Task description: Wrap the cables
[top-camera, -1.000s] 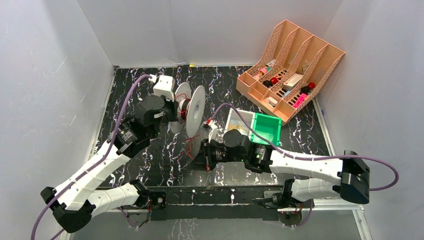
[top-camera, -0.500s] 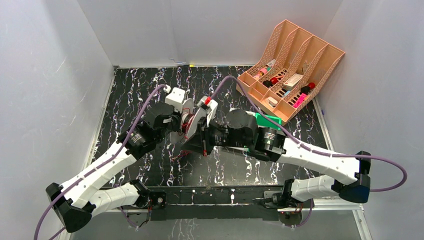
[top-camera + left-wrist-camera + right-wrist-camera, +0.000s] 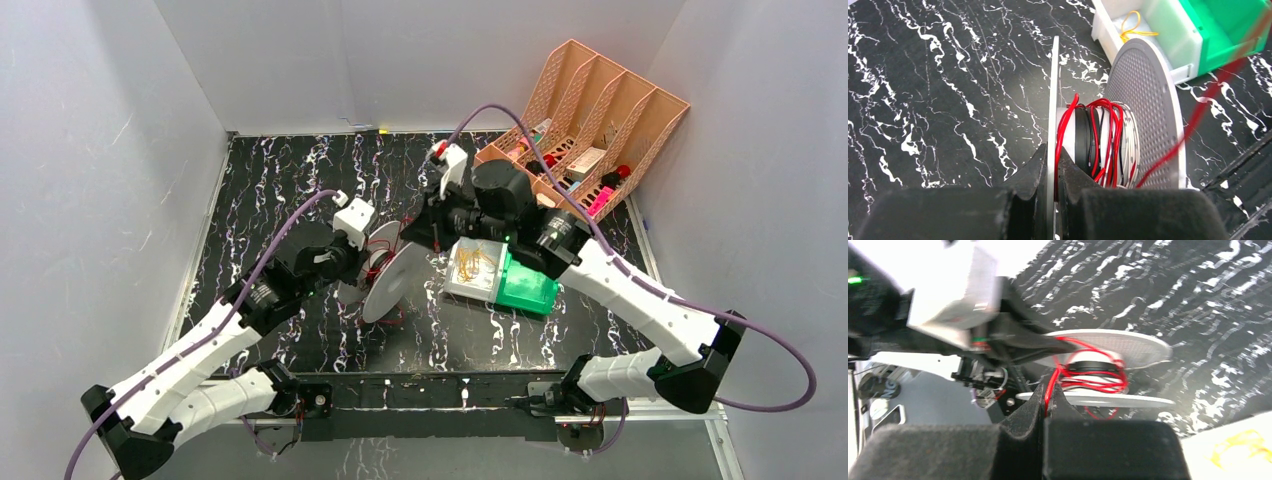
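Note:
A grey spool (image 3: 392,282) with two round flanges hangs tilted above the middle of the table. My left gripper (image 3: 1053,154) is shut on the edge of the spool's thin flange (image 3: 1053,90). The cables (image 3: 1109,131), thin red wires, are wound loosely round the hub beside the perforated flange (image 3: 1148,110). One red strand (image 3: 1209,97) runs off up and to the right. My right gripper (image 3: 1048,386) is shut on that red cable (image 3: 1054,371) just short of the spool (image 3: 1108,342). In the top view the right gripper (image 3: 414,224) is above and behind the spool.
A white bin (image 3: 466,282) holding yellow-orange wires lies right of the spool, with a green bin (image 3: 530,285) against it. A peach desk organizer (image 3: 580,140) with small items stands at the back right. White walls close in three sides.
My right gripper has swung from low in front of the spool up and back behind it, drawing the red cable along. The left arm has brought the spool forward and tilted it.

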